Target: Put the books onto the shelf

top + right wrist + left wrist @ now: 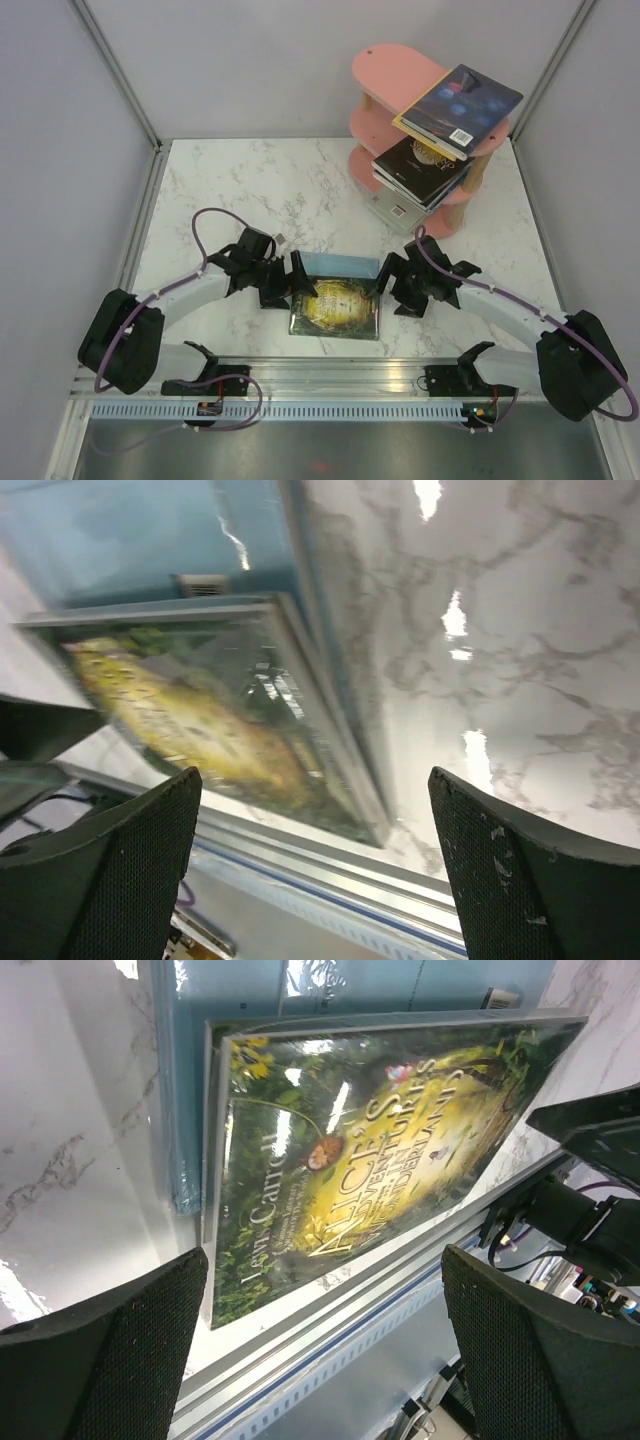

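A green-yellow book [336, 308] lies flat near the table's front edge, on top of a light blue book [335, 265]. My left gripper [292, 283] stands open at the pair's left edge and my right gripper [390, 278] stands open at their right edge; neither holds anything. The left wrist view shows the green-yellow cover [370, 1140] over the light blue book [330, 985], beyond the open left gripper [325, 1350]. The right wrist view shows the same book [210, 720] beyond the open right gripper [315, 870]. The pink shelf [400, 70] at the back right carries a dark blue book [462, 108], a black book [425, 165] and more below.
A metal rail [330, 375] runs along the table's near edge, just in front of the two books. Grey walls close the table in on the left, back and right. The dark blue book overhangs the shelf's front.
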Controlling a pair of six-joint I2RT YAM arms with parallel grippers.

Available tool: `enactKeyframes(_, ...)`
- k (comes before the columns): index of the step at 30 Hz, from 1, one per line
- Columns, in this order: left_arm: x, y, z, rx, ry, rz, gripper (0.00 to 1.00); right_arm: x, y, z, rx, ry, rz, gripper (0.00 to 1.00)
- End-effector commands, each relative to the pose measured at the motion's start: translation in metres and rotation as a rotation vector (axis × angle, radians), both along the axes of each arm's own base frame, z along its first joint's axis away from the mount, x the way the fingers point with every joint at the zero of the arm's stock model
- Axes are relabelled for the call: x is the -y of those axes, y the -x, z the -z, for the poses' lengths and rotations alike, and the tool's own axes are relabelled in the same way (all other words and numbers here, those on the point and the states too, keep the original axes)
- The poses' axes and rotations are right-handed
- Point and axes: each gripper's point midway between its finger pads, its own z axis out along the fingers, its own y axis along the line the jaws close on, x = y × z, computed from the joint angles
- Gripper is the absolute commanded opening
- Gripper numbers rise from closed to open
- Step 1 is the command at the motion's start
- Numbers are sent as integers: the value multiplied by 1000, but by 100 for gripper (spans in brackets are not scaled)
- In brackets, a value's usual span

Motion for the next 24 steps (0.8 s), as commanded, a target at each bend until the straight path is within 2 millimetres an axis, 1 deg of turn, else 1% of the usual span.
enactKeyframes(1, -2, 4, 4, -10, -9, 39, 100, 20, 18, 31, -70, 107, -20, 97)
enactKeyframes(2, -3, 8, 9, -21, -15, 43, 100, 24, 24, 39, -89, 121, -23, 97)
enactKeyframes(4, -4, 10, 14, -30, -14, 49, 100, 19, 25, 42, -80, 90, -34, 97)
enactKeyframes(5, -5, 14, 18, -41, -16, 51, 100, 19, 30, 48, -95, 75, -32, 97)
enactKeyframes(6, -2, 13, 18, -33, 2, 53, 100, 12, 25, 47, -65, 33, -32, 97)
enactKeyframes(7, -1, 13, 20, -40, 14, 46, 100, 8, 24, 46, -52, 1, -32, 97)
enactKeyframes(8, -1, 19, 25, -58, 24, 44, 100, 5, 33, 50, -74, -39, -42, 97)
enactKeyframes(9, 3, 21, 23, -62, 59, 53, 100, -5, 24, 43, -29, -102, -31, 96)
enactKeyframes(10, 9, 17, 21, -48, 98, 44, 100, -9, 23, 40, -14, -137, -32, 96)
enactKeyframes(11, 9, 21, 25, -57, 115, 44, 100, -10, 28, 43, -20, -161, -37, 96)
enactKeyframes(12, 12, 24, 24, -69, 141, 44, 100, -16, 22, 37, 17, -203, -35, 96)
enactKeyframes(13, 17, 21, 21, -41, 170, 55, 100, -17, 22, 37, 23, -219, -35, 95)
enactKeyframes(14, 18, 25, 23, -57, 173, 66, 100, -20, 21, 36, 45, -241, -41, 95)
enactKeyframes(16, 28, 21, 17, -5, 211, 102, 100, -23, 23, 36, 38, -276, -43, 91)
enactKeyframes(17, 31, 22, 16, -2, 222, 114, 100, -22, 27, 39, 31, -286, -40, 88)
enactKeyframes(18, 35, 23, 11, 0, 251, 121, 99, -25, 25, 36, 47, -304, -42, 78)
enactKeyframes(20, 42, 21, 2, 22, 286, 132, 98, -24, 24, 36, 47, -305, -36, 64)
enactKeyframes(21, 43, 20, -1, 22, 294, 122, 98, -24, 25, 36, 45, -301, -37, 56)
enactKeyframes(22, 43, 19, -4, 29, 298, 117, 98, -24, 24, 31, 65, -305, -40, 52)
enactKeyframes(23, 43, 18, -6, 35, 301, 109, 98, -22, 25, 31, 61, -288, -42, 49)
enactKeyframes(24, 43, 17, -12, 47, 309, 98, 98, -21, 24, 28, 72, -281, -48, 41)
